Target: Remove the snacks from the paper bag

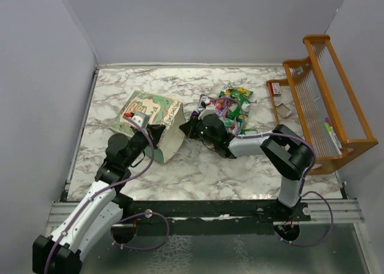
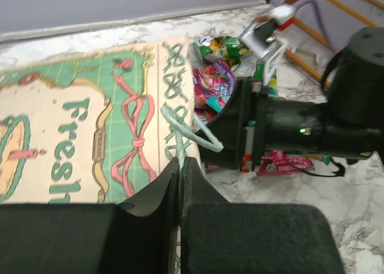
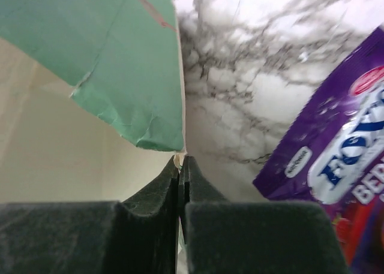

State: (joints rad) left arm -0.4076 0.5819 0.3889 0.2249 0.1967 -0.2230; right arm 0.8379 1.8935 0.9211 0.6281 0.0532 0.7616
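— Two grips on one bag (image 1: 150, 109): why do you have it pinned from both sides?

— Look at how it lies. It's on its side on the table (image 1: 198, 166), mouth toward the right arm. Your left gripper (image 2: 181, 166) has its jaws together on the cord handle (image 2: 180, 133). That anchors the bag so it can't slide.

— And the right?

— Your right gripper (image 3: 182, 163) is pressed together too, with the bag's edge caught at the tips, just beneath the creased green flap (image 3: 120, 76). Pinched there, I'd judge, you can spread or lift the mouth against the left hold.

— Where are the snacks (image 1: 231, 109)?

— Heaped on the marble just right of the mouth, beside your right wrist. A purple packet (image 3: 336, 160) lies close to those jaws. The heap sits apart from the rack (image 1: 324, 100).

— Anything left inside?

— I can't tell. The cream lining that shows in the right wrist view looks bare, but most of the interior is hidden. I'd treat the task as nearly done and check the inside before you let go.
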